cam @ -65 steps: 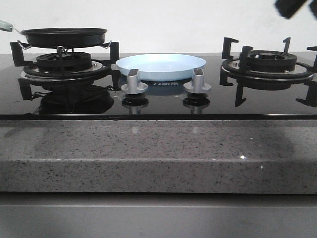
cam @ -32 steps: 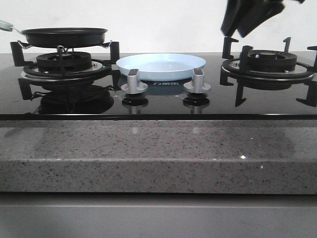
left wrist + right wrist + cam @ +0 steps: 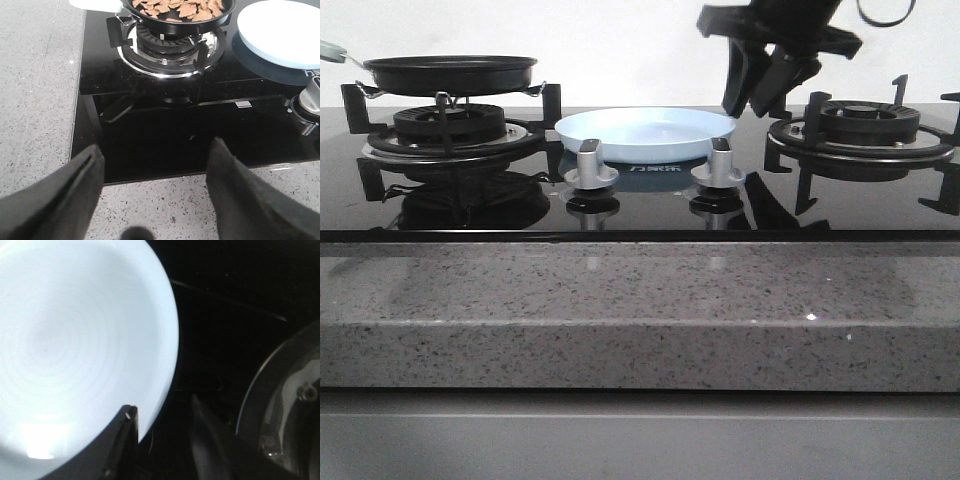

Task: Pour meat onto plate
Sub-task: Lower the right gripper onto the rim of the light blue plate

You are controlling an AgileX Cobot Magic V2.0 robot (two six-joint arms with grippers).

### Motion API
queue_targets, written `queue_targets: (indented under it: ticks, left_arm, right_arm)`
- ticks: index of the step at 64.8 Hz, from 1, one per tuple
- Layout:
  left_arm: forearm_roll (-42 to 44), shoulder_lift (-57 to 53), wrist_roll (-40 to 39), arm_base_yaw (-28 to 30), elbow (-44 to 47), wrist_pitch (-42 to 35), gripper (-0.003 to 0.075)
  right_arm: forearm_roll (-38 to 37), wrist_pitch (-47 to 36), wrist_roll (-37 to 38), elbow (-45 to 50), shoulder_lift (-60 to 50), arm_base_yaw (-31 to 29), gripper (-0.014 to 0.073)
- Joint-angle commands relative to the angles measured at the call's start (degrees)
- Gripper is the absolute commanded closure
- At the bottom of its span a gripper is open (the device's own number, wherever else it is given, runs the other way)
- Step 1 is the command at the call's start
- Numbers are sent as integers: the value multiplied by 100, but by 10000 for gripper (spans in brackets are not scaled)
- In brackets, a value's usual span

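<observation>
The pale blue plate [image 3: 645,133] lies bare at the middle of the black hob. The meat [image 3: 177,7], small orange-brown slices, fills the black frying pan [image 3: 450,72] on the left burner. My right gripper [image 3: 748,105] hangs open just above the plate's right rim. In the right wrist view the plate [image 3: 75,350] fills most of the picture, and the right gripper [image 3: 162,415] has one finger [image 3: 125,440] over the rim and the other outside it. My left gripper [image 3: 156,147] is open and holds nothing, over the counter's edge in front of the pan.
Two silver knobs [image 3: 591,165] [image 3: 718,163] stand in front of the plate. The right burner [image 3: 860,130] with its black grate is close beside the right gripper. The pan's pale handle [image 3: 332,50] points left. A speckled granite counter [image 3: 640,300] runs along the front.
My right arm has come down and leftwards from the upper right corner to the plate's right rim. Pan and plate have not moved.
</observation>
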Motion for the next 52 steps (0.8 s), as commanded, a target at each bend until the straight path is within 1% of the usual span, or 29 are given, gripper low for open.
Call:
queue_targets:
  ticks: [1,10,26,30,35,38,45,52]
  left_arm:
    - [8,31,-1,-50,-199,-380,284]
    - [8,31,-1,-50,-199,-380,284]
    - [8,31,-1,-50,-199,-380,284]
    - [8,31,-1,-50,-199,-380,284]
    - [8,31,-1,-50,-199,-380,284]
    - [8,31,-1,-50,-199,-380,284]
    - [8,31,-1,-50,-199,-380,284]
    - [8,31,-1,-50,-199,-380,284]
  right_arm:
    - [97,-53,-68,-451,-140,-36,305]
    - [205,-63,-68,-627,43,-36,305]
    - [334,-48,-68,-640,227,-36,305]
    - [360,-35,-68,-640,258,-36,319]
    - [365,-16,-68,-640,267,-36,385]
    - [365,-17,-68,-640,267,-36,461]
    - [365,-23,-68,-640,267,-36,587]
    - [365,-42,-68,-640,267,-36,680]
